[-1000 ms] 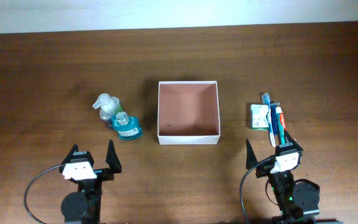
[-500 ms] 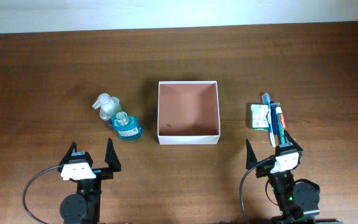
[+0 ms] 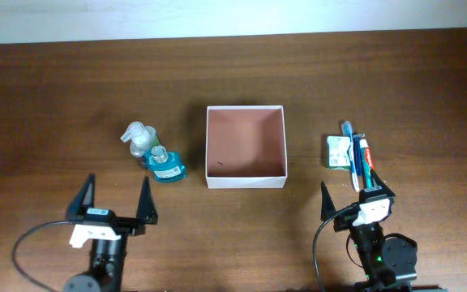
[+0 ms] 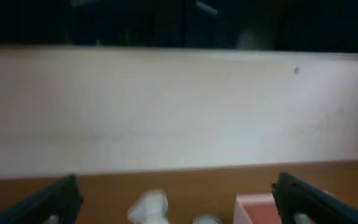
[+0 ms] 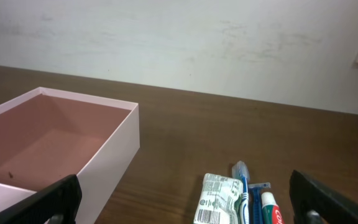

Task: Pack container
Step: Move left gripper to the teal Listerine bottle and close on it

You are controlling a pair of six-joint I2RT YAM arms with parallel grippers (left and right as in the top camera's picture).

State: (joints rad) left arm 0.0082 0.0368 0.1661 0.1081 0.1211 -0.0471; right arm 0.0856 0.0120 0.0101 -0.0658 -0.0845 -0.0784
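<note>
The container [image 3: 246, 146] sits square on the worktop [image 3: 55, 97], about the middle of it from side to side. It is open at the top, with thin white walls and a reddish-brown floor. One small dark speck lies near its front left corner, and apart from that I see only bare floor inside.

To its left, near but not touching, a teal bottle [image 3: 167, 166] lies with a clear pump bottle [image 3: 140, 139] just behind it, the two pressed close together. To the right of the container, a bit further off, there is a small white and green packet [image 3: 339, 152]. Right against it is a long toothbrush and toothpaste pack [image 3: 361, 161], which points toward the front edge.

The left claw [image 3: 117, 180] hovers at the front, just short of the teal bottle, with its fingers spread wide apart and nothing between them. The right claw [image 3: 355, 195] is at the front right, just short of the near end of the toothbrush pack, its fingers likewise wide apart and holding nothing. The left wrist view is blurred, mostly pale wall [image 3: 217, 16].
</note>
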